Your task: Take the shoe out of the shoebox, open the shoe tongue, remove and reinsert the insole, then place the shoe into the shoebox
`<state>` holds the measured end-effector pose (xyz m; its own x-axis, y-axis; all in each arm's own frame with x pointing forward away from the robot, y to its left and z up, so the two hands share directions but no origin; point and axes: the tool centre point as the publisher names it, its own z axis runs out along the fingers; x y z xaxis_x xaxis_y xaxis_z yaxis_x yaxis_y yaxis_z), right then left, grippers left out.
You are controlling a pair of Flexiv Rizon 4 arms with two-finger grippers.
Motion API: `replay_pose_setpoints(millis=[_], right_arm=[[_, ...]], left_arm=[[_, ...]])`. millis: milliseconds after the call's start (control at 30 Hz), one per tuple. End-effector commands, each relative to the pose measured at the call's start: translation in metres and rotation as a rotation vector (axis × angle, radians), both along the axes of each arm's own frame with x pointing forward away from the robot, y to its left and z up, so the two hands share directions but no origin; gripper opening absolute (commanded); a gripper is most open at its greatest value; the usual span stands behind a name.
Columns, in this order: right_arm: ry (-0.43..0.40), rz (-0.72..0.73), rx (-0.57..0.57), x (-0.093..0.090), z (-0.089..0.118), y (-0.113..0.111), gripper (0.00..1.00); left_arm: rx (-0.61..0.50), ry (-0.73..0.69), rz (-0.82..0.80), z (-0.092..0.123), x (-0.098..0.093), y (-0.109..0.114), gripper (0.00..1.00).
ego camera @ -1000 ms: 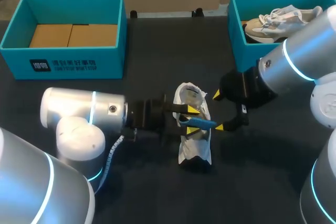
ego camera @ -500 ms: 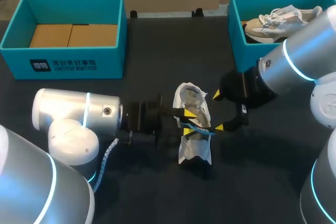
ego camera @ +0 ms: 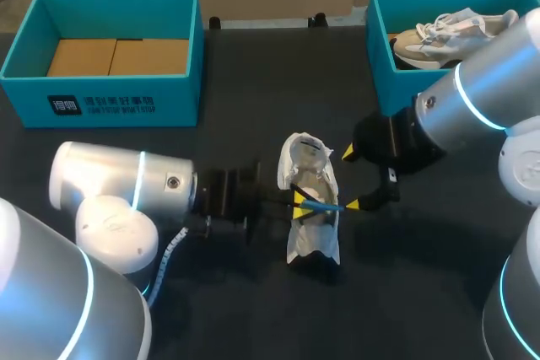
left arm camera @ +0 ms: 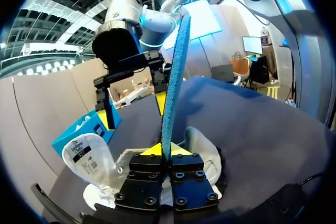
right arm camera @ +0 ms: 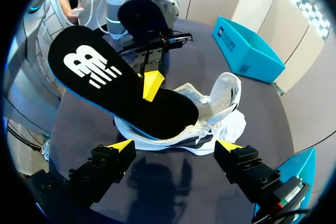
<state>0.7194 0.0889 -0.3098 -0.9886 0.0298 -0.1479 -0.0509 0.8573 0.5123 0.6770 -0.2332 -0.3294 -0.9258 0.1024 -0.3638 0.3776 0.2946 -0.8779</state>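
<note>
Head view shows left jaws, pinching the blue insole, drawn back slightly over the shoe, right jaws spread

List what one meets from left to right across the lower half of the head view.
Left arm → shoe → right arm. The insole overlaps the shoe, so it is left out.

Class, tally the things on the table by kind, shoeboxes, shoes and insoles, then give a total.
Shoeboxes: 2, left shoebox, right shoebox
Shoes: 2, boxed shoe, table shoe
Insoles: 1, the insole
Total: 5
</note>
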Motion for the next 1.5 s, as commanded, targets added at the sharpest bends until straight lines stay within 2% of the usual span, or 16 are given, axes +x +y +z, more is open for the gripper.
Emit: replay_pose_setpoints(millis=[33, 633, 833, 867, 900, 967, 1067, 1233, 1400, 1433, 1467, 1500], right_arm=[[-0.002, 0.000, 0.001, 0.000, -0.001, 0.000, 1.00], [-0.002, 0.000, 0.001, 0.000, -0.001, 0.000, 1.00], [-0.002, 0.000, 0.001, 0.000, -0.001, 0.000, 1.00], [-0.002, 0.000, 0.001, 0.000, -0.001, 0.000, 1.00], [-0.002, 0.000, 0.001, 0.000, -0.001, 0.000, 1.00], [-0.002, 0.000, 0.001, 0.000, -0.001, 0.000, 1.00], [-0.002, 0.000, 0.001, 0.000, -0.001, 0.000, 1.00], [-0.002, 0.000, 0.001, 0.000, -0.001, 0.000, 1.00], [-0.002, 0.000, 0.001, 0.000, -0.001, 0.000, 1.00], [-0.002, 0.000, 0.001, 0.000, -0.001, 0.000, 1.00], [-0.002, 0.000, 0.001, 0.000, -0.001, 0.000, 1.00], [-0.002, 0.000, 0.001, 0.000, -0.001, 0.000, 1.00]], left_arm=[[0.026, 0.005, 0.000, -0.004, 0.006, -0.005, 0.00], [0.058, -0.054, -0.001, -0.031, 0.026, -0.008, 0.00], [0.067, -0.044, 0.004, -0.029, 0.022, -0.003, 0.00], [0.066, -0.043, 0.006, -0.027, 0.021, -0.002, 0.16], [0.065, -0.042, 0.008, -0.025, 0.021, -0.001, 0.36], [0.050, -0.038, 0.015, -0.018, 0.020, 0.000, 0.45], [0.034, -0.048, 0.008, -0.010, 0.016, 0.000, 0.47], [0.022, -0.061, -0.011, -0.001, 0.010, -0.002, 0.47], [0.016, -0.062, -0.020, 0.002, 0.007, -0.003, 0.40], [0.015, -0.062, -0.022, 0.002, 0.006, -0.004, 0.24], [0.014, -0.061, -0.025, 0.001, 0.005, -0.004, 0.20], [0.013, -0.058, -0.027, 0.001, 0.004, -0.005, 0.02]])
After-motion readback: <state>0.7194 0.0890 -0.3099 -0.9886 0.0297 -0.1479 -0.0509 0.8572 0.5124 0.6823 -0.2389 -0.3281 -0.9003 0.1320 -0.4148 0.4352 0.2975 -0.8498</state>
